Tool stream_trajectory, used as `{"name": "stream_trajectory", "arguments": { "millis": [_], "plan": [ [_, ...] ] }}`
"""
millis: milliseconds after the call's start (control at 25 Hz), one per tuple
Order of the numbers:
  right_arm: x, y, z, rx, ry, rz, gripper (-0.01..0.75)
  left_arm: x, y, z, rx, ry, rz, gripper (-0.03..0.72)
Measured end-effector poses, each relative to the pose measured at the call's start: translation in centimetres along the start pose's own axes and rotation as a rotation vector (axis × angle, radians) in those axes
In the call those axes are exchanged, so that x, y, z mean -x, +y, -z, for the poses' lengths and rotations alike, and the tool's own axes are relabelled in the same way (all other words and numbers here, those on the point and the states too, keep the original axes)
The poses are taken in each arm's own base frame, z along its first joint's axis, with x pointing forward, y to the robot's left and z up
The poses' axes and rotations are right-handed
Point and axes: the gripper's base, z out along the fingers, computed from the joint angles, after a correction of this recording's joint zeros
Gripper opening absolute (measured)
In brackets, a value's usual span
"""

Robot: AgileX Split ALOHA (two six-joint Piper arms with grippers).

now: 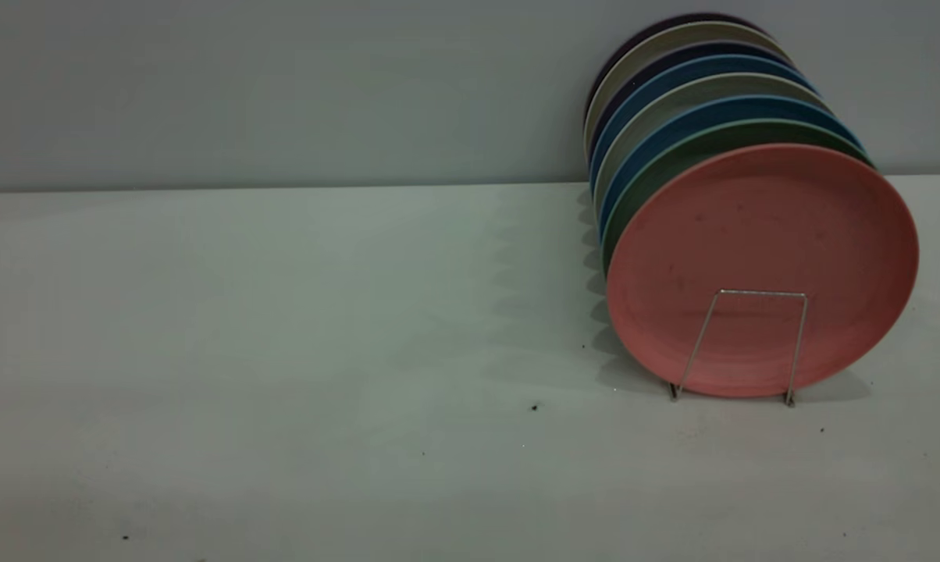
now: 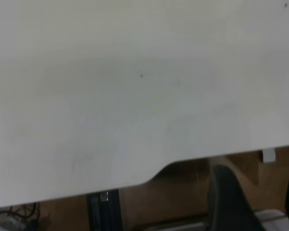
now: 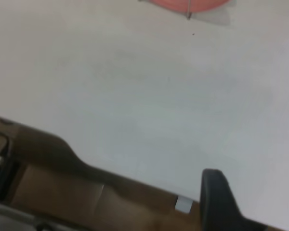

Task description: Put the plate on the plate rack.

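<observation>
The salmon-pink plate (image 1: 759,234) stands on edge at the front of a row of plates, leaning behind the front loop of the silver wire plate rack (image 1: 763,293) at the right of the table. Its lower edge also shows in the right wrist view (image 3: 183,4), with a rack wire (image 3: 188,12) in front of it. Neither gripper shows in the exterior view. My left gripper (image 2: 257,175) is open and empty over the table's near edge. My right gripper (image 3: 254,180) is open and empty, also at the table's edge, far from the plate.
Behind the pink plate stand a teal-green plate (image 1: 669,168), blue plates (image 1: 657,133) and several others, all upright in the rack. The white table (image 1: 283,351) carries small dark specks. A grey wall (image 1: 283,86) rises behind it. The table's front edge (image 2: 135,185) has a curved notch.
</observation>
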Motion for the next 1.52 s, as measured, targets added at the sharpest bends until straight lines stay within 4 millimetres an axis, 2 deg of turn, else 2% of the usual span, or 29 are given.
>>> {"name": "stream_trajectory", "arguments": {
  "millis": [640, 1520],
  "plan": [
    [-1.3, 0.5, 1.4, 0.024, -0.152, 0.088, 0.385, -1.0, 0.4, -1.1, -0.013, 0.048, -0.142, 0.334],
    [-1.4, 0.6, 1.5, 0.025, -0.157, 0.084, 0.385, -1.1, 0.4, -1.0, -0.018, 0.043, -0.16, 0.334]
  ]
}}
